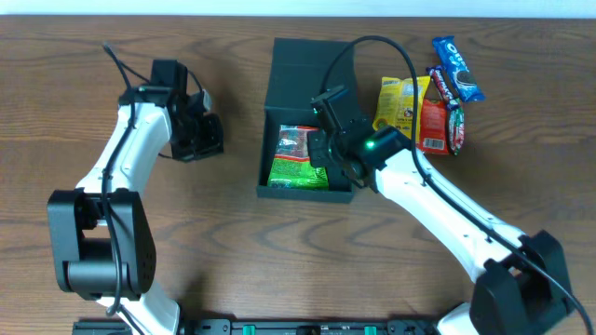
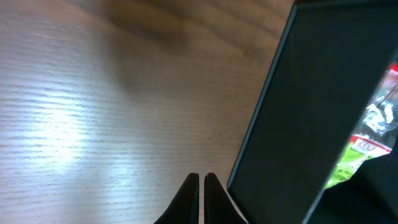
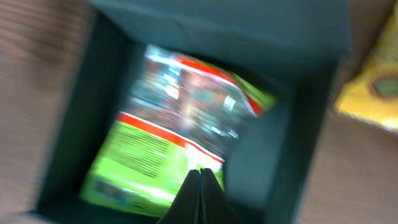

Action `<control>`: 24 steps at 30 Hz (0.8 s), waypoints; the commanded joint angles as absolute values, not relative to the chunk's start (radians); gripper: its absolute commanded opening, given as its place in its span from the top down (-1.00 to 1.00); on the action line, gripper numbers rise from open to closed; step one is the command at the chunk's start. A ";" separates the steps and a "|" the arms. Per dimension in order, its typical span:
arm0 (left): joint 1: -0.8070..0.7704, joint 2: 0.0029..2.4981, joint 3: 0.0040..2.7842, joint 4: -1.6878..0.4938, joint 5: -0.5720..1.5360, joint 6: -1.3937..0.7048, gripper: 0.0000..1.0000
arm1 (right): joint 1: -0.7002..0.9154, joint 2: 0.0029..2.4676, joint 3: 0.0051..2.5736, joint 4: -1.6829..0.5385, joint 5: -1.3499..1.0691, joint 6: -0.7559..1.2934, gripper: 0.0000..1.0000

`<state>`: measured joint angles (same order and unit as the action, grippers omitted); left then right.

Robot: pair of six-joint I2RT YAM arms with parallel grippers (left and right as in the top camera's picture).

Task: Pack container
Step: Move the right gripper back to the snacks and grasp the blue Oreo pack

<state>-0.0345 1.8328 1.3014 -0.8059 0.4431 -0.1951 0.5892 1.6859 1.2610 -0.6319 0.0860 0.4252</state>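
Right gripper hangs over the green packet inside the container — fingers pinched together, seemingly empty. Lifting out, it could snag the right wall — dragging the box.

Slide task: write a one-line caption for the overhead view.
Right gripper poised over a green snack packet inside the open dark box.

At frame centre, the open container is being overhung by the right gripper, while a green packet is being cradled inside it.
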 commanded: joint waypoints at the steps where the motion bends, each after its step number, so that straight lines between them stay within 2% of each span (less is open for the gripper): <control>1: -0.035 1.839 1.230 -0.754 0.547 -0.245 0.88 | 0.574 1.749 1.246 -0.649 0.124 0.475 0.97; 10: -0.105 1.839 1.172 -0.651 0.604 -0.286 0.88 | 0.572 1.926 1.246 -0.617 0.125 0.486 0.98; 24: -0.164 1.839 1.172 -0.631 0.603 -0.296 0.88 | 0.566 1.982 1.246 -0.439 0.029 0.402 0.98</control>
<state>-0.1658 1.8328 1.1763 -0.6289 0.5987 -0.2890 0.5713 1.9732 1.2491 -0.4503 0.0700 0.4343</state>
